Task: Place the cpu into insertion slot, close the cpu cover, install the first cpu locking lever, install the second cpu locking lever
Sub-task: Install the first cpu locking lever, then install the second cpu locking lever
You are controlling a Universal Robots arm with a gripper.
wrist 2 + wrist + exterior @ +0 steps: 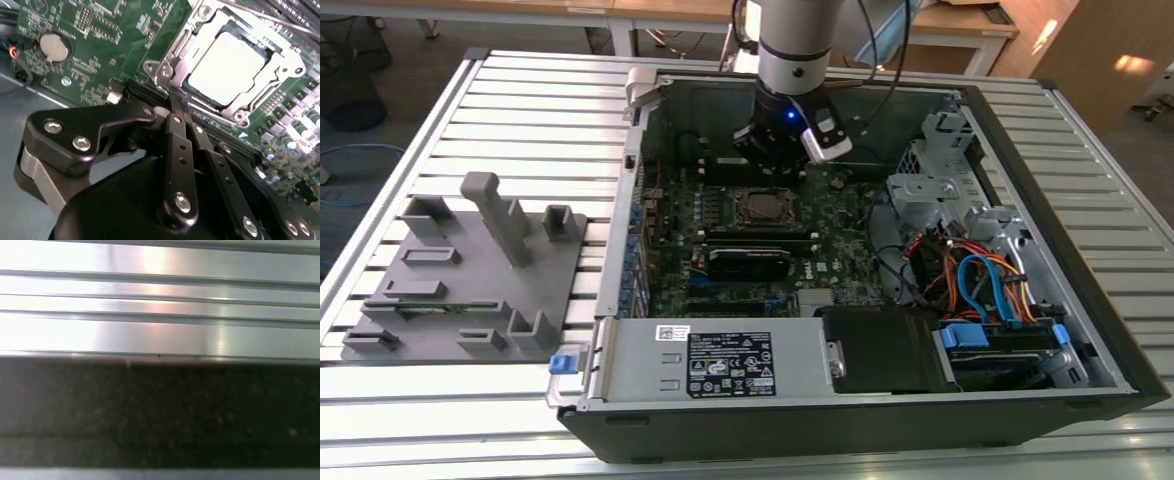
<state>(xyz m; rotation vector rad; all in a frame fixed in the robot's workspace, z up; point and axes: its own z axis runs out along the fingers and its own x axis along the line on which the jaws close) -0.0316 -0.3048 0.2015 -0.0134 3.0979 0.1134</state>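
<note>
Your gripper (781,160) hangs inside the open computer case (1067,250), just on the far side of the insertion slot (762,206) as the exterior view shows it. In the second wrist view the gripper (176,107) has its two black fingers (175,125) drawn together with no gap showing at the tips, and nothing is caught between them. The tips sit right at the near edge of the socket's metal frame; whether they touch it you cannot tell.

The cpu (226,65) lies flat in the insertion slot (172,60), its pale metal top facing up and squarely framed. The cpu cover (287,65) is folded down over it, its silver frame lying around the chip's edges with the chip showing through the window. You cannot tell from either view whether the locking levers are hooked.

On the green motherboard (75,30) a round coin battery (53,46) sits well to the left of the socket. In the exterior view a grey fixture tray (467,290) stands on the slatted table (520,90) to the left of the case, and the labelled power supply box (707,365) fills the case's near edge.

The first wrist view shows blurred metal slats (160,300) above a dark band.
</note>
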